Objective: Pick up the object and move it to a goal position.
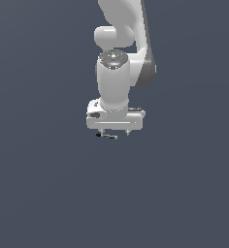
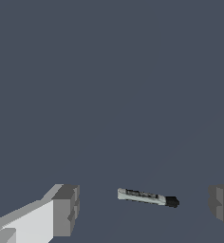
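The object (image 2: 147,197) is a tiny thin rod, black at one end and pale grey-white along the rest, lying flat on the dark grey floor. In the wrist view it rests in the gap between my two fingers (image 2: 66,210), touching neither. My gripper (image 2: 144,209) is open around it. In the exterior view the object (image 1: 106,136) shows just below the white hand, under the short fingertips (image 1: 102,131) of my gripper (image 1: 115,131), toward the exterior view's left finger.
The white Panda arm (image 1: 117,72) reaches down from above in the exterior view. Everything around it is plain dark grey ground (image 1: 48,193).
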